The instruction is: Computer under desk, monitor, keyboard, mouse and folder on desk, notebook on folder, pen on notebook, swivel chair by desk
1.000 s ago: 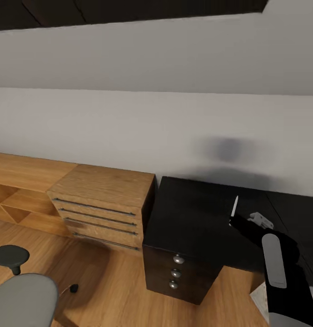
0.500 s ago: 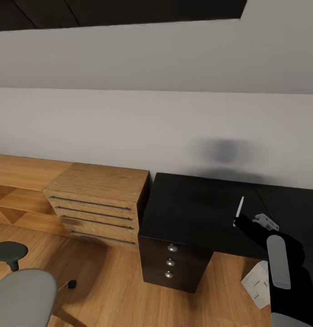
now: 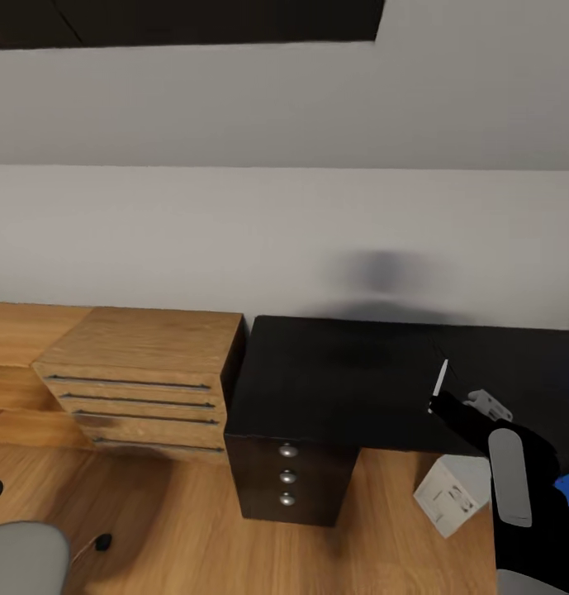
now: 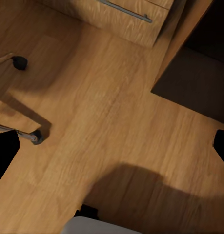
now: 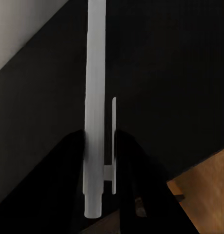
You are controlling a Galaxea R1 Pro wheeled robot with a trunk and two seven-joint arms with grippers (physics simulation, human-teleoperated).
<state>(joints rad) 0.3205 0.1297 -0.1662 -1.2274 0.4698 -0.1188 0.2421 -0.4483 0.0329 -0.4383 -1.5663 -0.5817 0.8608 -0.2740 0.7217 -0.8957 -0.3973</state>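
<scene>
The worktop [image 3: 342, 380] looks matt black and smooth, and its drawers carry round knobs [image 3: 288, 451] of shiny silver metal. The cabinet [image 3: 139, 372] beside it is light wood with visible grain and thin dark metal pulls. The floor [image 3: 193, 529] is warm wood plank with a soft sheen. The pen [image 5: 94, 107] looks like smooth white plastic, pinched between the matt black fingers [image 5: 72, 161] of the right claw [image 3: 438, 402]. The computer [image 3: 453, 494] looks matt white.
</scene>
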